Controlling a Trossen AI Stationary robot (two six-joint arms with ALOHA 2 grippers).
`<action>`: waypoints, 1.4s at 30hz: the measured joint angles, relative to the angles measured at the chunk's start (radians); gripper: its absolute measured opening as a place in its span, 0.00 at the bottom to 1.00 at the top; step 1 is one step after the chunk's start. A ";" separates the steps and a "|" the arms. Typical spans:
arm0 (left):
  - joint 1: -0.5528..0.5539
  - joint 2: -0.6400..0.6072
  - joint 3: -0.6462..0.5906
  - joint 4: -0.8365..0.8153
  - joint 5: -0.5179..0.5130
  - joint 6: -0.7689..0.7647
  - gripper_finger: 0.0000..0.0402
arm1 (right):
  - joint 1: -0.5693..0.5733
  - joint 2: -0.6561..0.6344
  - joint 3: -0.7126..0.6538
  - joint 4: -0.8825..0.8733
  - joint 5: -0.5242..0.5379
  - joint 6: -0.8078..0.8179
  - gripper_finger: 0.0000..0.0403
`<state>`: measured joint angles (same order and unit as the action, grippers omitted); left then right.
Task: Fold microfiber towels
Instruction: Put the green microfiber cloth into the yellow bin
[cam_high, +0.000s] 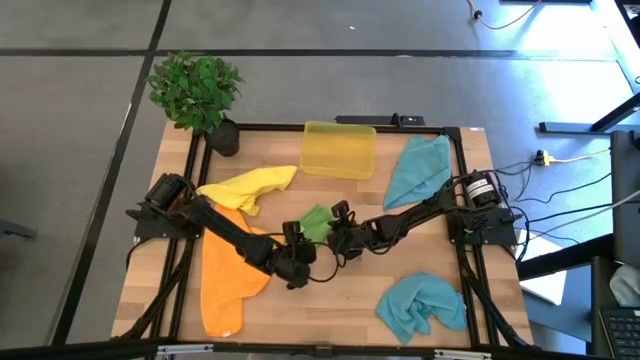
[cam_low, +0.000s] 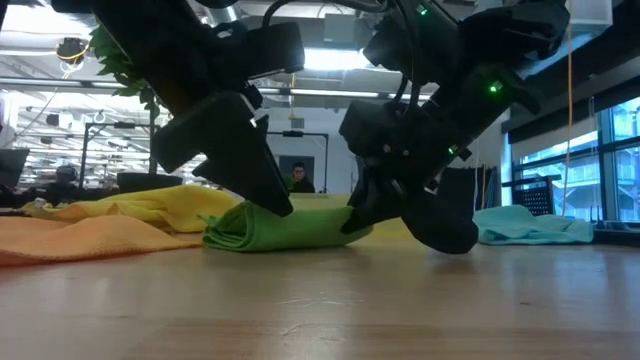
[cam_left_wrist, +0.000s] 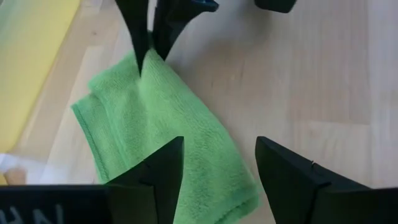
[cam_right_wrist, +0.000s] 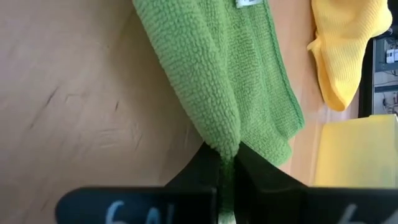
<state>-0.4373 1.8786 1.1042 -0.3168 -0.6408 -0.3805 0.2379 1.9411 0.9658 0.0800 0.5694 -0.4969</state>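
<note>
A green towel (cam_high: 316, 222), folded into a thick strip, lies on the table's middle; it also shows in the low view (cam_low: 285, 228). My right gripper (cam_right_wrist: 227, 158) is shut on one end of it. My left gripper (cam_left_wrist: 217, 180) is open just above the towel's other end (cam_left_wrist: 205, 174), one finger over the cloth and one over bare wood. A yellow towel (cam_high: 250, 185) and an orange towel (cam_high: 225, 275) lie at the left. Two teal towels lie at the far right (cam_high: 418, 165) and the near right (cam_high: 420, 303). My right gripper pinches a bunched fold at the green towel's end (cam_right_wrist: 225, 142) between its two fingers; several layers are gathered there. The fingers (cam_left_wrist: 144, 37) slant down from the table's right side. The towel lies slack on the table. My left gripper: I cannot tell whether its finger (cam_left_wrist: 158, 174) touches the cloth.
A translucent yellow bin (cam_high: 338, 150) stands at the far middle. A potted plant (cam_high: 197, 90) stands at the far left corner. Bare wood (cam_high: 320, 310) shows between the orange towel and the near teal towel.
</note>
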 joint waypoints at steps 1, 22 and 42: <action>-0.002 0.000 0.000 0.000 0.001 -0.005 0.47 | 0.000 0.000 0.000 0.000 0.000 0.000 0.04; 0.019 0.073 0.000 -0.017 -0.025 -0.012 0.47 | 0.000 -0.004 0.002 -0.023 -0.014 0.050 0.04; 0.033 0.064 0.000 -0.147 -0.135 0.025 0.03 | 0.003 -0.032 0.003 -0.120 -0.015 0.146 0.04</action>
<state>-0.4048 1.9428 1.1038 -0.4633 -0.7761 -0.3554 0.2405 1.9092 0.9691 -0.0398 0.5539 -0.3513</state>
